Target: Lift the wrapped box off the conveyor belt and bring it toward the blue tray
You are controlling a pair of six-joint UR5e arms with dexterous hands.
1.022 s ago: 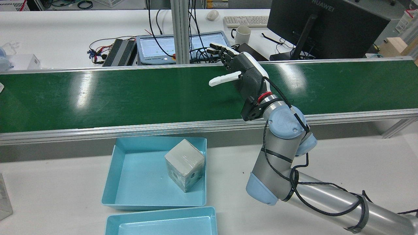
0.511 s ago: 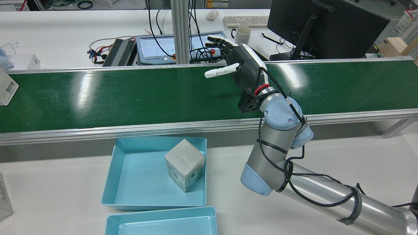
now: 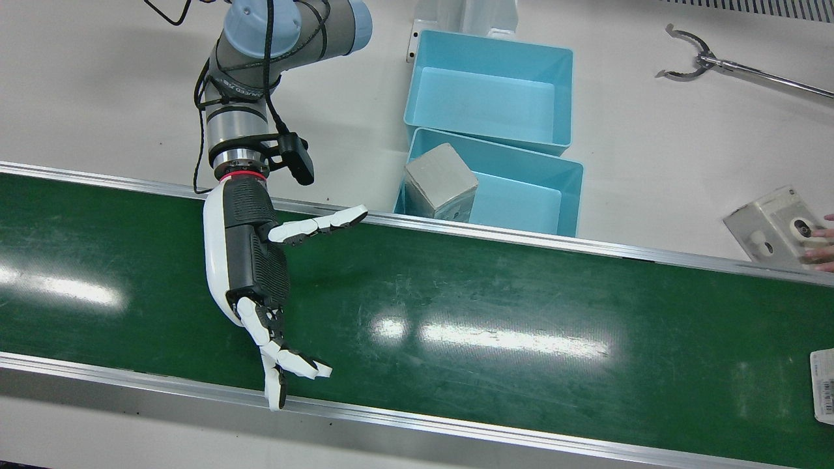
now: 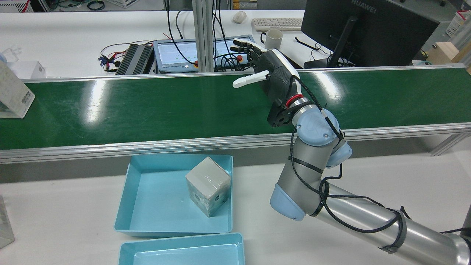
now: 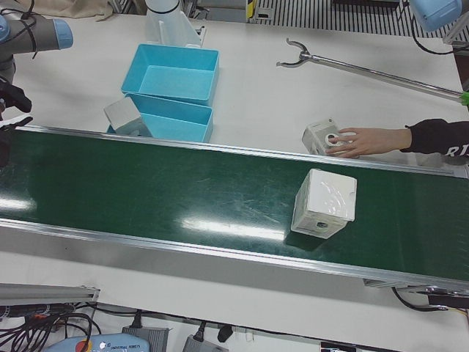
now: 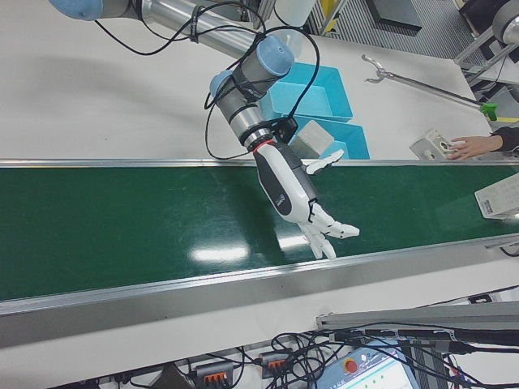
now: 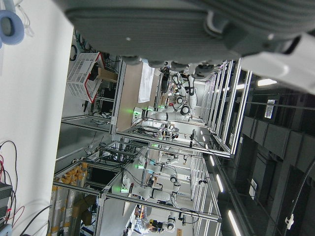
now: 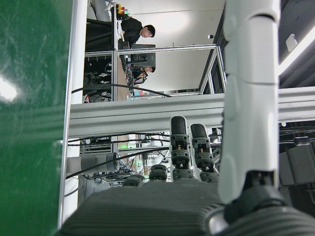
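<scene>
Wrapped box [image 5: 324, 203] further along belt, whole only from left-front, right hand [image 3: 251, 260] fingers spread, left's seemingly unreadable.

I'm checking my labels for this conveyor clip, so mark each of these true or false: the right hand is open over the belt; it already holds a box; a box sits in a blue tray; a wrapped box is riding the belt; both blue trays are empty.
1. The right hand is open above the conveyor belt. True.
2. It already holds a box. False: its fingers are spread and empty.
3. A grey box sits in a blue tray. True.
4. A wrapped box is riding the belt. True.
5. Both blue trays are empty. False: only the other tray is empty.
</scene>
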